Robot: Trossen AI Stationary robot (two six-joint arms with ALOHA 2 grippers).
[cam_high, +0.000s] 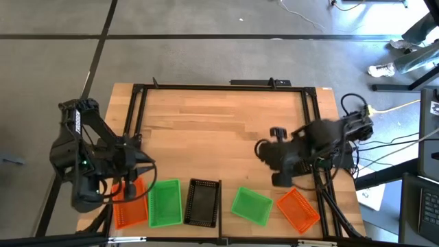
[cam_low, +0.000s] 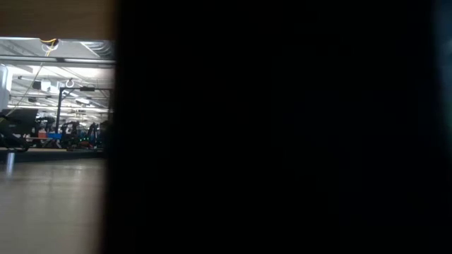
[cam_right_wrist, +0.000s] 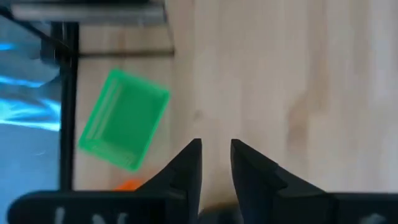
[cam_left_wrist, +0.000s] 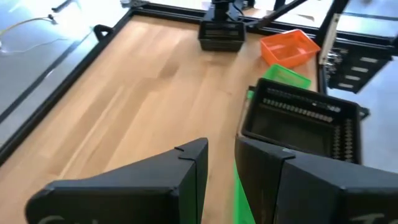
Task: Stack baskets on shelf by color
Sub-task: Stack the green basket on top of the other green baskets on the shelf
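Several baskets lie in a row along the table's near edge: orange point(cam_high: 130, 204), green point(cam_high: 165, 202), black point(cam_high: 203, 203), green point(cam_high: 251, 206) and orange point(cam_high: 299, 210), each resting on its bottom. My left gripper point(cam_high: 140, 177) hovers over the left-hand baskets, pointing toward the table's right, open point(cam_left_wrist: 221, 168) with nothing between its fingers. The black basket point(cam_left_wrist: 298, 121) lies just ahead of it. My right gripper point(cam_high: 280, 177) hangs open point(cam_right_wrist: 216, 155) over bare wood beside the right green basket point(cam_right_wrist: 124, 118). I cannot tell the shelf apart from the wooden tabletop.
A black metal frame point(cam_high: 137, 103) runs around the tabletop. Bare wood point(cam_high: 219, 123) fills the table's middle and far part. The low view is almost wholly blocked by something dark close to the camera. Cables point(cam_high: 384, 110) trail off the table's right side.
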